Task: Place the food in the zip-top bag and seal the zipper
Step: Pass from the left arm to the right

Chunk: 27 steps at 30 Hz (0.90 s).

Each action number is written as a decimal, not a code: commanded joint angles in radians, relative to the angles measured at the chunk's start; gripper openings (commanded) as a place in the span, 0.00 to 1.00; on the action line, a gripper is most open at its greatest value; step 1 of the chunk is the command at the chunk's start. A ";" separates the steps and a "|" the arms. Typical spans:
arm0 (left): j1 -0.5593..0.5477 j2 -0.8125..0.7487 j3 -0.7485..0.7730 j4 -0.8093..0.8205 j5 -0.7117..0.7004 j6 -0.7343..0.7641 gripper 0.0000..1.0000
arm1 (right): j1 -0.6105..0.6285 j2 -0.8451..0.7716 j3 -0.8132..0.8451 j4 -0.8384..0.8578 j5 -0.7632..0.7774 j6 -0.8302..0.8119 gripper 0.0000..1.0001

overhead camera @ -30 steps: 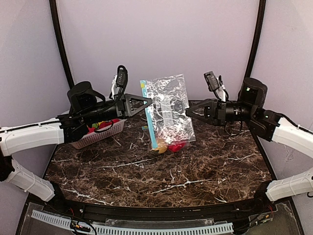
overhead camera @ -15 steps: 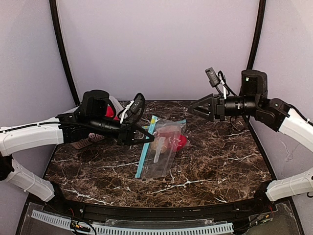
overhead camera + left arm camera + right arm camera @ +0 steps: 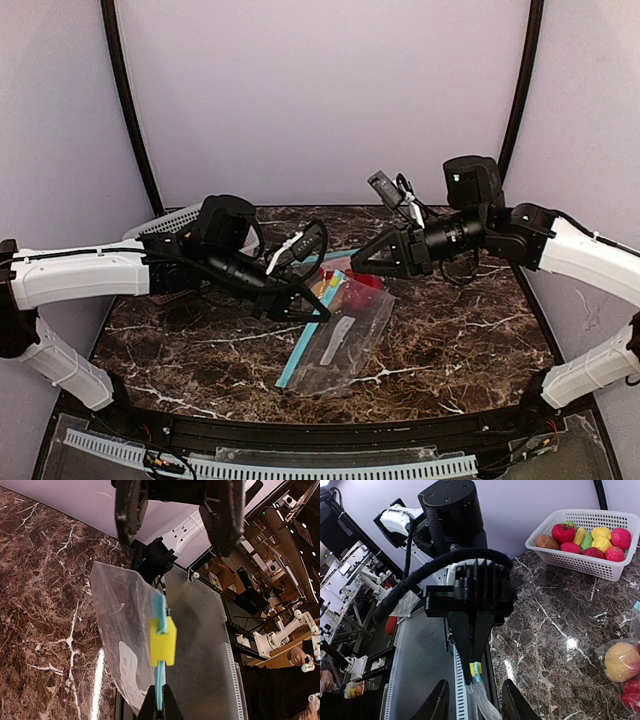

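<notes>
The clear zip-top bag [image 3: 345,338] hangs empty from my left gripper, with red food in another bag on the marble table behind it. My left gripper [image 3: 317,311] is shut on the bag's blue zipper strip [image 3: 159,680], just behind the yellow slider [image 3: 162,641]. My right gripper [image 3: 358,268] is open and faces the left one, its jaws either side of the slider's line, a short way off. In the right wrist view the slider [image 3: 476,669] sits at the left gripper's tips, and a yellow-orange fruit [image 3: 621,661] shows inside the other bag.
The white lattice basket [image 3: 600,564] holds several red, yellow, green and brown toy foods at the back left; in the top view its rim [image 3: 170,219] shows behind the left arm. The table's front edge [image 3: 300,415] runs below the bag.
The bag, held up between both grippers a second ago, now hangs from the left gripper alone. The right gripper let go, then moved left and down toward the slider. The left gripper moved nearer and right.
</notes>
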<state>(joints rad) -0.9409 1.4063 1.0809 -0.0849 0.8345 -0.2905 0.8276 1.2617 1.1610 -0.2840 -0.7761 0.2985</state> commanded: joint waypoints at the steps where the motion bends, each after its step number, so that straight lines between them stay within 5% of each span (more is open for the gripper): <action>1: -0.007 0.003 0.028 -0.016 0.031 0.018 0.01 | 0.023 0.019 -0.003 0.098 -0.073 0.035 0.33; 27: -0.014 0.011 0.023 0.031 0.048 -0.001 0.01 | 0.039 0.094 0.005 0.092 -0.109 0.023 0.11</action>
<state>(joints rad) -0.9474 1.4220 1.0813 -0.0757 0.8600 -0.2916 0.8558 1.3479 1.1595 -0.2096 -0.8722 0.3283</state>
